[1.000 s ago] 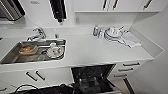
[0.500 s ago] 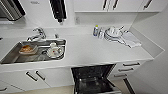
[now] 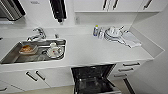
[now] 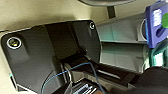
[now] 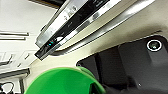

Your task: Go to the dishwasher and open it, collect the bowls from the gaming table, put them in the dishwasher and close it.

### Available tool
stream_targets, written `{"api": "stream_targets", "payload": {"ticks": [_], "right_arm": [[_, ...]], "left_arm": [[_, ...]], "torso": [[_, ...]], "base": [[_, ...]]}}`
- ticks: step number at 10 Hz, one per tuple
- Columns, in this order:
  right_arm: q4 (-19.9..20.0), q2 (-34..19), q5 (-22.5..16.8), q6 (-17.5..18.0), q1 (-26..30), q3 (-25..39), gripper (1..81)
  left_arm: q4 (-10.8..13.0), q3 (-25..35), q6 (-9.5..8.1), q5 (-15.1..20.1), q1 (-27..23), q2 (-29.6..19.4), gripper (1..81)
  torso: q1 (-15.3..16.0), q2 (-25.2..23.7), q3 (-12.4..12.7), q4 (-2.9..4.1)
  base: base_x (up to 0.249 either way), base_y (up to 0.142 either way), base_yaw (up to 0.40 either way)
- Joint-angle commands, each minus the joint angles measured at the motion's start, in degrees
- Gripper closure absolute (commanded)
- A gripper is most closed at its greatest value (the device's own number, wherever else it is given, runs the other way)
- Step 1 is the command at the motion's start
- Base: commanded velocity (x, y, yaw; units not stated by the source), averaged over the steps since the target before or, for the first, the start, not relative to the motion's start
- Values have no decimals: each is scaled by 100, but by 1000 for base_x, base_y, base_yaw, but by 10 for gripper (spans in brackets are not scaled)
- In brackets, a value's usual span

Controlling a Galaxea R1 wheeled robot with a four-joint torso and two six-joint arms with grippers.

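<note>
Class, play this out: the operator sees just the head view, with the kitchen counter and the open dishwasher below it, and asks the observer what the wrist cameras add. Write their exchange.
Operator: My view has the dishwasher open under the counter. Is a bowl on board?
Observer: Yes, the right wrist view has a green bowl close to the camera.
Operator: Anything of the dishwasher there?
Observer: Its open door's edge, with a small lit indicator on the control strip.
Operator: And the left wrist?
Observer: A blue and purple box-like thing beside grey shelving; what it is I cannot tell.
</note>
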Motion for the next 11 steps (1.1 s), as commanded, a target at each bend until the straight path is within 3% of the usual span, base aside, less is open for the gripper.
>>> {"api": "stream_targets", "payload": {"ticks": [1,3,5,6,8,11], "right_arm": [[143,-450,-245,162,649,452,811],[151,-740,-228,223,815,671,811],[143,-802,-263,382,1175,795,811],[143,-689,-281,452,1385,761,811],[142,-434,-315,733,1729,569,811],[177,118,-324,830,2029,-19,811]], "left_arm": [[662,-793,61,-1130,829,150,10],[749,-1083,61,-1620,1330,80,10],[986,-1153,61,-1964,1883,158,10],[1162,-1292,61,-2140,2129,307,10],[1207,-1802,61,-2387,2455,624,10],[1285,-2163,61,-2519,2789,896,10]], "torso": [[0,0,0,0],[0,0,0,0],[0,0,0,0],[-2,0,0,0],[-2,0,0,0],[-2,0,0,0]], "base": [[0,0,0],[0,0,0],[0,0,0],[0,0,0],[0,0,0],[0,0,0]]}}
